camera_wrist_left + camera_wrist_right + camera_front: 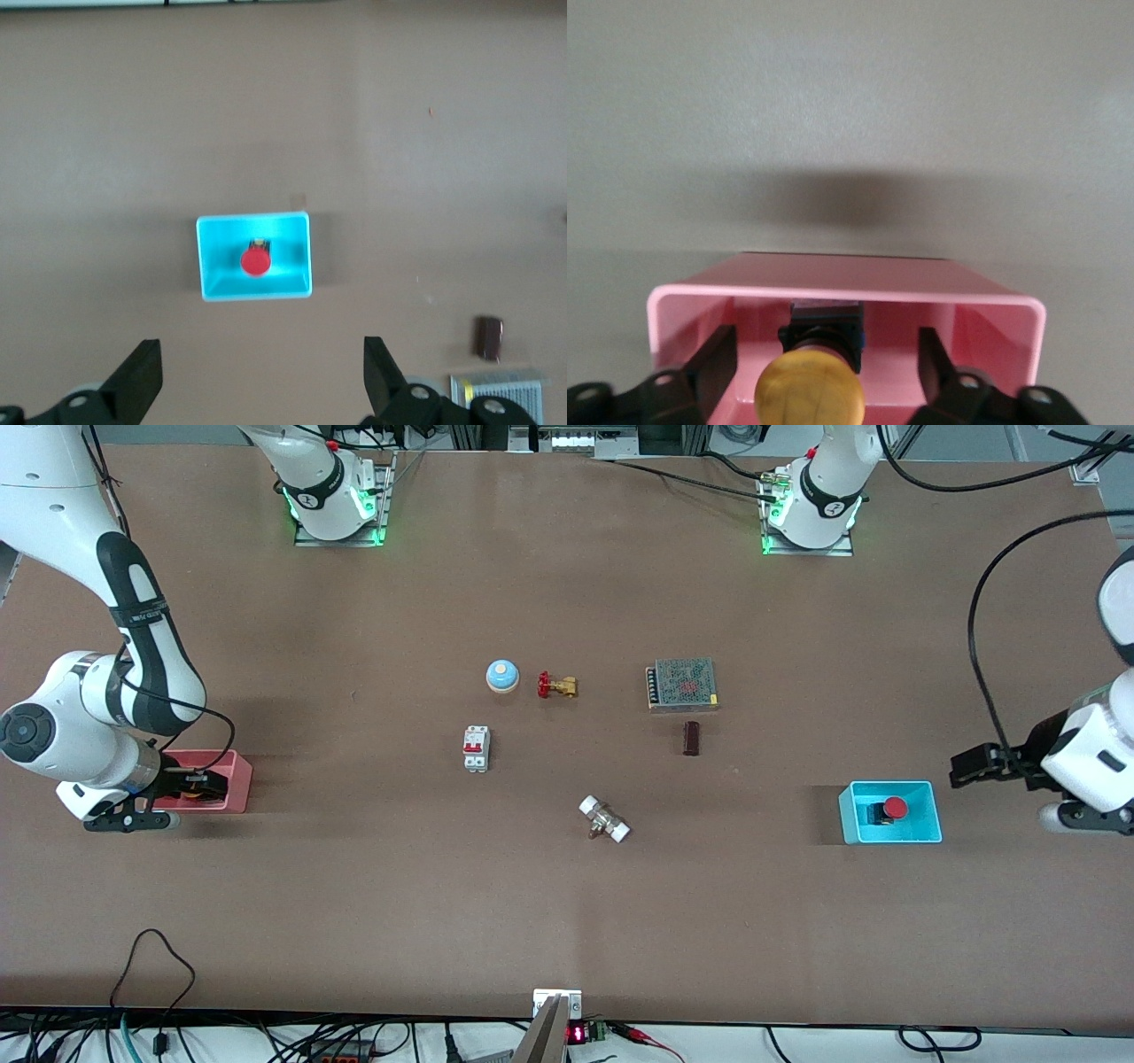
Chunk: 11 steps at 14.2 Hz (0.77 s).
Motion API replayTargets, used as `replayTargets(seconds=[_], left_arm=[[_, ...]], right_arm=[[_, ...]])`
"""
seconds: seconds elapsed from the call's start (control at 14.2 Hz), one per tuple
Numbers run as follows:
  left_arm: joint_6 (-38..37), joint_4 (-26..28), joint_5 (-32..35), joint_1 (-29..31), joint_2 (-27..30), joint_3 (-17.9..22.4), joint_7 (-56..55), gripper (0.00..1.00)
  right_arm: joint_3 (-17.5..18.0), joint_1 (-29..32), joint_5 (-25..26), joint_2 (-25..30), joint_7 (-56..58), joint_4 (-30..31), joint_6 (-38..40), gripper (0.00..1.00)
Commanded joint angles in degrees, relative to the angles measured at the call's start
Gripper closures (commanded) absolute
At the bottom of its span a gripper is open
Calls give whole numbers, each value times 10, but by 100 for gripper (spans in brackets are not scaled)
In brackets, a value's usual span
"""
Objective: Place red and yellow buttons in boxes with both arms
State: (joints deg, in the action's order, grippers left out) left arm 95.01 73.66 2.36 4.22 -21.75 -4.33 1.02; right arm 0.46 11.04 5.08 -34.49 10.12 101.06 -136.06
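The right end effector (824, 363) is sitting low inside the pink box (237, 779) at the right arm's end of the worktop (354, 903), its fingers (713, 363) spread apart on either side of the yellow button (808, 394), not gripping it. The button is lying inside that box. The left end effector (261, 376) is hanging released, fingers wide, above the worktop near the cyan box (890, 834), toward the left arm's end. The red button (893, 808) is resting inside the cyan box.
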Motion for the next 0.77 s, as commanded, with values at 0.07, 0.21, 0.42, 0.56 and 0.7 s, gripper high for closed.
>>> replayTargets(seconds=[0.07,0.21,0.42,0.56,0.7], left_arm=[[136,235,12,-1,159,-8,-1,0],[181,317,14,1,215,-19,4,0],[68,273,11,4,208,-17,-3,0],[22,248,9,4,199,-18,0,0],[14,234,8,1,193,-18,0,0]], right_arm=[[4,-3,-9,51,5,-2,58,0],[4,-11,-10,92,4,-2,104,0],[4,-43,-11,173,-23,-2,183,0],[5,-71,-6,220,-57,-14,254,0],[4,-91,-10,245,-76,-46,332,0]])
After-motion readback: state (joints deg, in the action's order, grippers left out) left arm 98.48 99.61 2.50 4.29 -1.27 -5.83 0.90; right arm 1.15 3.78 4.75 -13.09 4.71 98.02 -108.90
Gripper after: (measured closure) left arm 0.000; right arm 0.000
